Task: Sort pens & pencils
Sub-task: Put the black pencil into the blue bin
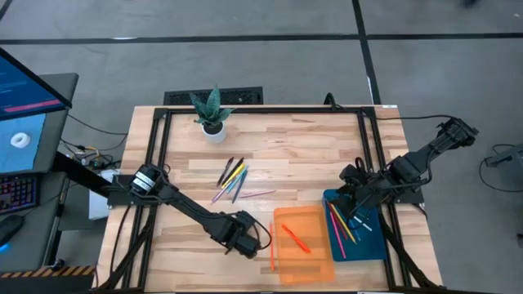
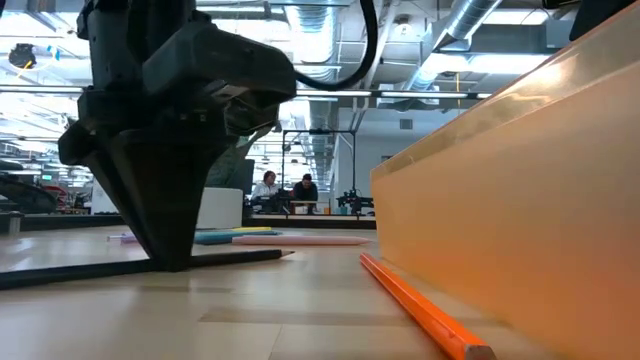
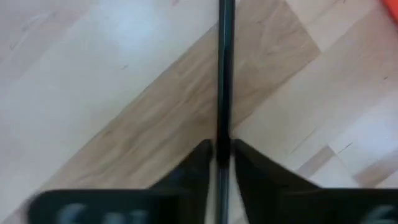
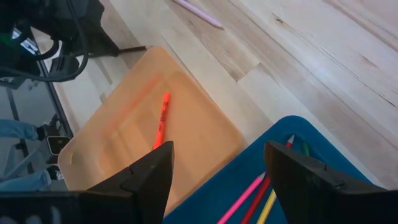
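Observation:
My left gripper [image 1: 243, 238] is low at the table, just left of the flat orange tray [image 1: 319, 265], shut on a thin black pencil [image 3: 224, 74]. In the tray lies one orange pen [image 1: 296, 238]. An orange pencil [image 2: 420, 305] lies on the table along the tray's left wall. My right gripper [image 4: 217, 168] hovers open over the flat blue tray [image 1: 372, 245], which holds several pens [image 1: 341, 222]. A loose bunch of pens and pencils [image 1: 232, 178] and a single pink one [image 1: 260, 193] lie mid-table. My left gripper pinches the black pencil [image 3: 222, 127] between its two fingertips [image 3: 202, 158]. It comes from above, pointing down, with the fingers standing across the pencil. The pencil lies level and low on the table, its tip [image 2: 285, 254] pointing toward the orange tray.
A potted plant [image 1: 212, 118] stands near the far edge. A black frame rail [image 1: 261, 109] borders the tabletop. A monitor [image 1: 24, 106] is off the left side. People sit far back in the room [image 2: 285, 188]. Bare wood lies between the pile and the trays.

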You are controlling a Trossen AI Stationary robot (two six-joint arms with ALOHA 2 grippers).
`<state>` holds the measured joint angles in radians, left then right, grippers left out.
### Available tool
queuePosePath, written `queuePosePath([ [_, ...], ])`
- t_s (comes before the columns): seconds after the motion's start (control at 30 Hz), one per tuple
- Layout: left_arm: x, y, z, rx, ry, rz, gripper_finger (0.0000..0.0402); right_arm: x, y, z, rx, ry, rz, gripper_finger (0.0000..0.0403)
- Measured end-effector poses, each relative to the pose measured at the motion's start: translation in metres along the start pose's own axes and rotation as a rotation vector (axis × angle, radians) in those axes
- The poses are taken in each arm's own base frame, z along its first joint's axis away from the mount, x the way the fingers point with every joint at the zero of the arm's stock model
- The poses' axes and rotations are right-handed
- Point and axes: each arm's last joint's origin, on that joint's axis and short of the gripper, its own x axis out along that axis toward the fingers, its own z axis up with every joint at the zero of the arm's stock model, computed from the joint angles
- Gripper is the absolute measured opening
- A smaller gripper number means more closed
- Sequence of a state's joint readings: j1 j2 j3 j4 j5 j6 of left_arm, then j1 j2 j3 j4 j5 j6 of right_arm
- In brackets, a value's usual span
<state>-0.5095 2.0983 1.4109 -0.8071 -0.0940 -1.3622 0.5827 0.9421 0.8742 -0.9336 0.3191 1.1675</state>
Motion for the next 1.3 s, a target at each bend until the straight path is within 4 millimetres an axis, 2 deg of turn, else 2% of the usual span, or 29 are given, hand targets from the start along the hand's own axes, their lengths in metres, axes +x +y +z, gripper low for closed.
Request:
queuePosePath([
  [0.07, 0.000, 0.000, 0.001, -0.004, 0.010, 0.000, 0.0015, 0.000, 0.000, 0.000, 0.000, 0.000, 0.000, 0.0270],
  [0.2, -0.003, 0.001, 0.004, -0.019, 0.010, -0.006, 0.0010, 0.000, 0.000, 0.000, 0.001, -0.002, 0.000, 0.0270],
  [0.37, -0.028, 0.001, 0.010, -0.003, -0.075, -0.023, 0.0005, 0.000, 0.002, 0.002, -0.002, -0.041, 0.010, 0.0270],
  [0.47, -0.058, 0.000, 0.017, -0.041, -0.177, -0.108, 0.0003, 0.000, 0.007, 0.005, -0.022, -0.085, 0.056, 0.0270],
  [0.6, -0.082, 0.005, 0.022, -0.092, -0.331, -0.162, 0.0002, -0.002, 0.021, 0.013, -0.060, -0.186, 0.169, 0.0270],
  [0.77, -0.143, 0.005, 0.029, -0.168, -0.692, -0.373, 0.0002, -0.003, 0.045, 0.031, -0.149, -0.361, 0.355, 0.0270],
  [0.87, -0.173, 0.004, 0.035, -0.154, -0.895, -0.453, 0.0007, -0.003, 0.057, 0.042, -0.187, -0.468, 0.427, 0.0270],
  [0.97, -0.201, 0.003, 0.043, -0.118, -1.026, -0.541, 0.0007, -0.002, 0.064, 0.054, -0.220, -0.556, 0.480, 0.0270],
  [1.13, -0.220, -0.003, 0.058, -0.029, -1.148, -0.629, 0.0007, 0.010, 0.069, 0.068, -0.254, -0.602, 0.515, 0.0270],
  [1.3, -0.219, -0.001, 0.069, -0.010, -1.129, -0.646, 0.0009, 0.013, 0.067, 0.078, -0.254, -0.631, 0.527, 0.0270],
])
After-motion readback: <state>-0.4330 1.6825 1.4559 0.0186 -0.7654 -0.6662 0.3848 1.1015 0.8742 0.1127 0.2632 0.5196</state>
